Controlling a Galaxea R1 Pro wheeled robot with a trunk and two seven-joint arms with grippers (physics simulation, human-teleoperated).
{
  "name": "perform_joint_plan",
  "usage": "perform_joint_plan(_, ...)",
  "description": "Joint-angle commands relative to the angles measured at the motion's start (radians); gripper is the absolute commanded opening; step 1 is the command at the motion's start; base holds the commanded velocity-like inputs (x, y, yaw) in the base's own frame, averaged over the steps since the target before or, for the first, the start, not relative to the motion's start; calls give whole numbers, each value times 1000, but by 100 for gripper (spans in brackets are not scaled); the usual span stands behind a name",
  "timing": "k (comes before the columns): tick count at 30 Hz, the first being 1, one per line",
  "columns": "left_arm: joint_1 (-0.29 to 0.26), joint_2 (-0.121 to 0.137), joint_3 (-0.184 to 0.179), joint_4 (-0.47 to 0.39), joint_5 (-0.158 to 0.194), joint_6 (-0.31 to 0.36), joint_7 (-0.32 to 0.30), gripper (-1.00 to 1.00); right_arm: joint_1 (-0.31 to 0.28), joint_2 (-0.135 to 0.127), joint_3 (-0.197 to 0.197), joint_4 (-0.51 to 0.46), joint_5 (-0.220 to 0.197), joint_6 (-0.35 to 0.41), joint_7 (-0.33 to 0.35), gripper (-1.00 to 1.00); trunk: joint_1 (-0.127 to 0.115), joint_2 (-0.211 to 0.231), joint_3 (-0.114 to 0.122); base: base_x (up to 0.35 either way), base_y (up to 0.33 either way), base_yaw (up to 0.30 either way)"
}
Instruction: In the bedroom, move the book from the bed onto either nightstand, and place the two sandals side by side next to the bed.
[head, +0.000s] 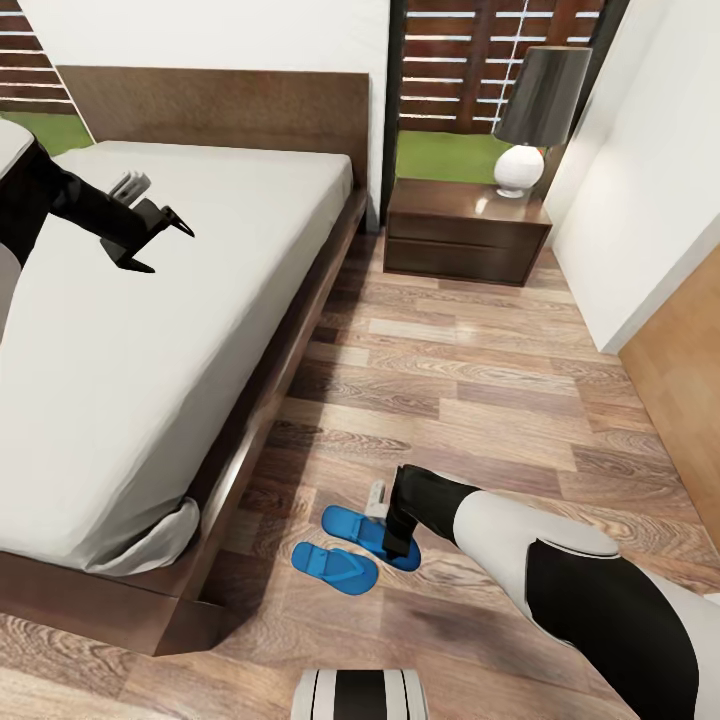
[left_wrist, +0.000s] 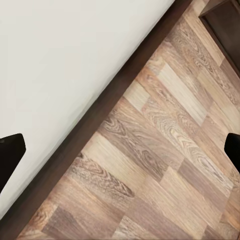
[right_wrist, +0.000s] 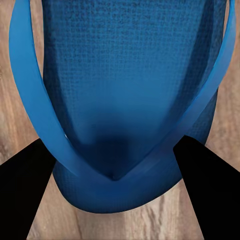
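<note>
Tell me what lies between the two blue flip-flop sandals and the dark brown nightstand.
Bare wood-plank floor, seen in the head view, separates the blue sandals from the nightstand; nothing rests there.

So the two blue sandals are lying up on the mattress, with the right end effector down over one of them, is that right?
Not quite. The two blue sandals lie on the wood floor beside the bed, not on the mattress. The head view shows this. The right end effector is indeed down over one of them.

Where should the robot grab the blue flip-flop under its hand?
Probably the toe strap, from straight above. The sandal lies flat on the floor, so its raised V-shaped strap gives the right gripper something to pinch.
</note>
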Motion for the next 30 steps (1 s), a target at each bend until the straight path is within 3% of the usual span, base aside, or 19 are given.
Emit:
perform_joint_plan(1, -1, 1, -6, -1, 11, 1, 8, 100, -1, 0, 6, -1, -10, 8, -1, -100, 0, 0, -1, 0, 0, 50)
perform_joint_plan(10, 0, 1, -6, -1, 11, 1, 6, 100, -1, 0, 9, -1, -9, 8, 0, -100, 0, 0, -9, 0, 0, 79)
perform_joint_plan(14, -1, 1, -6, -1, 12, 1, 6, 100, -1, 0, 10, -1, 28, 8, 0, -100, 0, 0, -10, 0, 0, 7)
perform_joint_plan(18, 0, 1, -6, -1, 11, 1, 6, 100, -1, 0, 9, -1, 102, 9, 0, -100, 0, 0, -10, 0, 0, 2)
perform_joint_plan(22, 0, 1, -6, -1, 11, 1, 6, 100, -1, 0, 7, -1, 141, 9, 0, -100, 0, 0, -10, 0, 0, 0)
perform_joint_plan(30, -1, 1, -6, -1, 11, 1, 6, 100, -1, 0, 6, -1, 160, 10, 0, -100, 0, 0, -10, 140, 0, 0)
